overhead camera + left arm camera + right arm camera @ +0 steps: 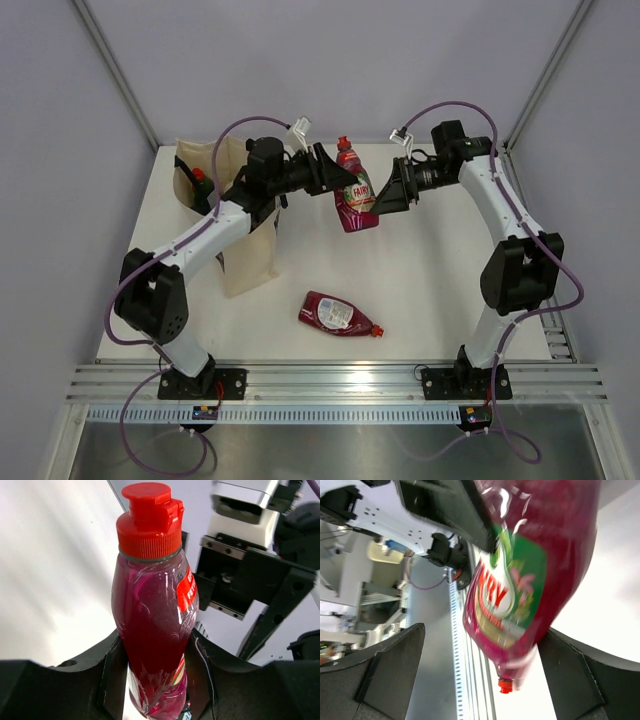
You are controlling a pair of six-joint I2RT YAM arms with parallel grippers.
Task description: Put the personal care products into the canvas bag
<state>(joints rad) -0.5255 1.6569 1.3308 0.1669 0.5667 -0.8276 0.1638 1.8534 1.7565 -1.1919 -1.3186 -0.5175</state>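
L gripper [156, 680] is clamped on a dark red bottle [150, 630]; one finger is pressed to each side, around the middle of the body; nothing else is held. In the L wrist view the bottle is seen upright, w/ its red cap [149, 522] on top and a label edge on its right side.

R gripper [482, 675] is spread wide, w/ nothing gripped; the same bottle's labelled body is seen btw its fingers [385, 670], blurred. A clear gap is seen at one finger; contact at the other can't be told.

From above, the held bottle is carried in the air over the far-middle part of the table [430, 290]; its cap is turned toward the far edge and its base toward the near edge; it is flanked by the L gripper on one side and the R gripper on the other.

Canvas bag [245, 265] is found toward the far-left corner, partly hidden by the L arm; a bottle w/ red cap [200, 182] is seen in its open top.

A 2nd dark red bottle [335, 312] is laid on its side approx mid-table, nearer the near edge; its cap is pointed to the right; it is well apart from the bag and both grippers.
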